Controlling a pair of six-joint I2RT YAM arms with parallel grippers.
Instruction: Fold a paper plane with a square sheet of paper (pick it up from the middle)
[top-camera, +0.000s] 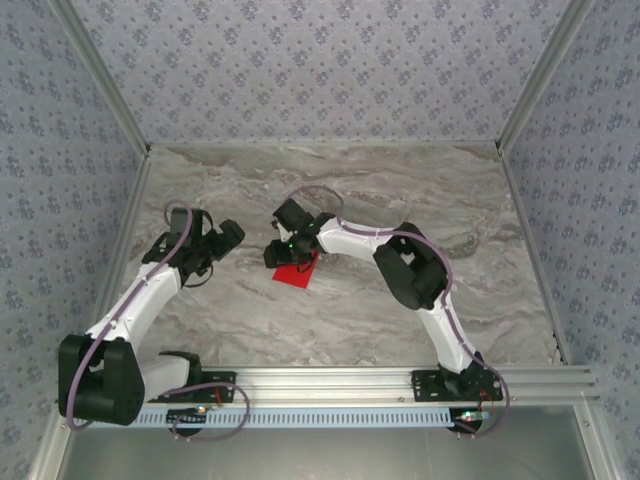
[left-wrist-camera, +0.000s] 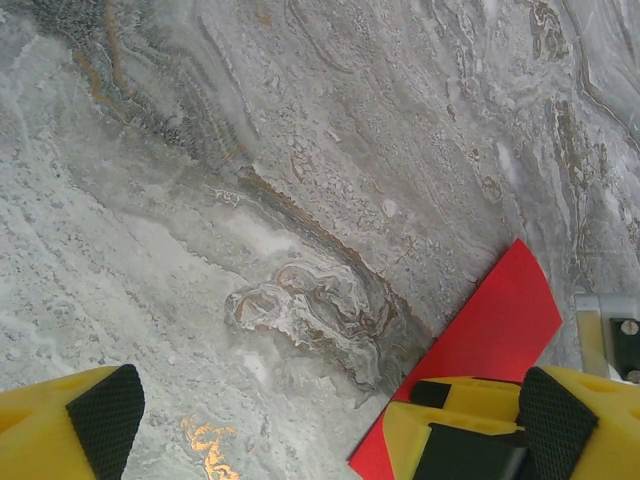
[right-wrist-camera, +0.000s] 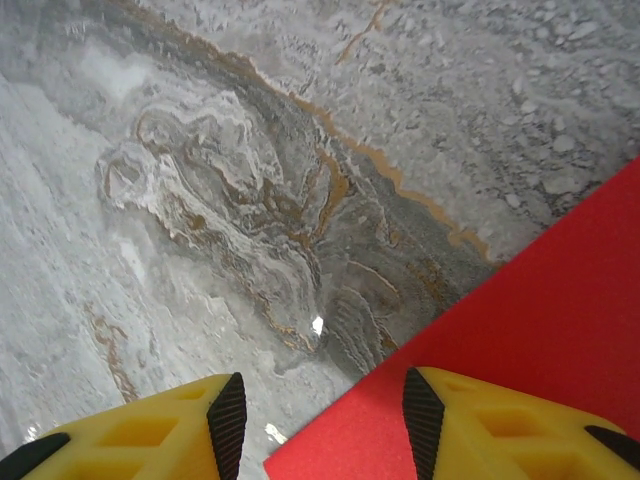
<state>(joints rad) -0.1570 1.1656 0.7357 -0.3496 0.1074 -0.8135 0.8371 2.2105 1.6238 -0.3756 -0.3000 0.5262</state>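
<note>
Straddling the 10 o'clock edge of the square sheet of paper (right-wrist-camera: 540, 330), right gripper (right-wrist-camera: 315, 400) half-open, nothing held | left gripper (left-wrist-camera: 325, 425) wide, empty | risk: sheet crumpled if pinched off-middle.

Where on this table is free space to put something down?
Crowded: the middle, with left gripper, right gripper and the square sheet of paper close together. Free: the strip between them and the back wall; the patch between the right arm and the right wall; the near band between the sheet and the rail.
</note>
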